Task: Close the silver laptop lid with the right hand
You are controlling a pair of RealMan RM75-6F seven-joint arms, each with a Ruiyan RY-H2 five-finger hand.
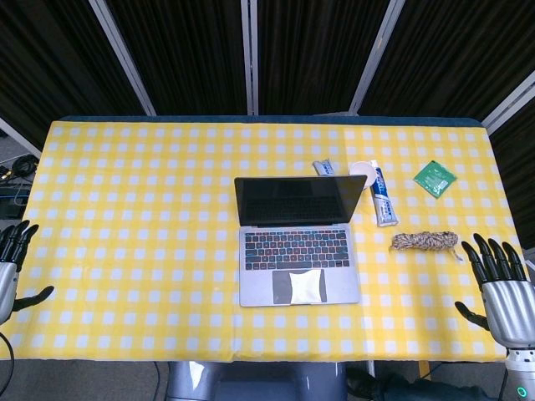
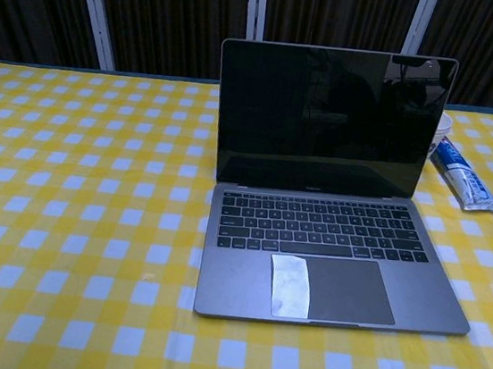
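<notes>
The silver laptop [image 1: 298,255] sits open at the middle of the yellow checked table [image 1: 134,209], its dark screen [image 2: 327,118] upright and facing me. A white slip of paper [image 2: 290,285] lies on its trackpad. My right hand [image 1: 500,286] is at the table's near right corner, fingers apart and holding nothing, well right of the laptop. My left hand [image 1: 12,263] is at the near left edge, also spread and empty. Neither hand appears in the chest view.
Right of the laptop lie a blue and white tube [image 1: 383,194], a coil of twine [image 1: 425,241] and a green packet [image 1: 435,178]. A small white round object [image 1: 363,170] and a small wrapped item [image 1: 323,167] sit behind the screen.
</notes>
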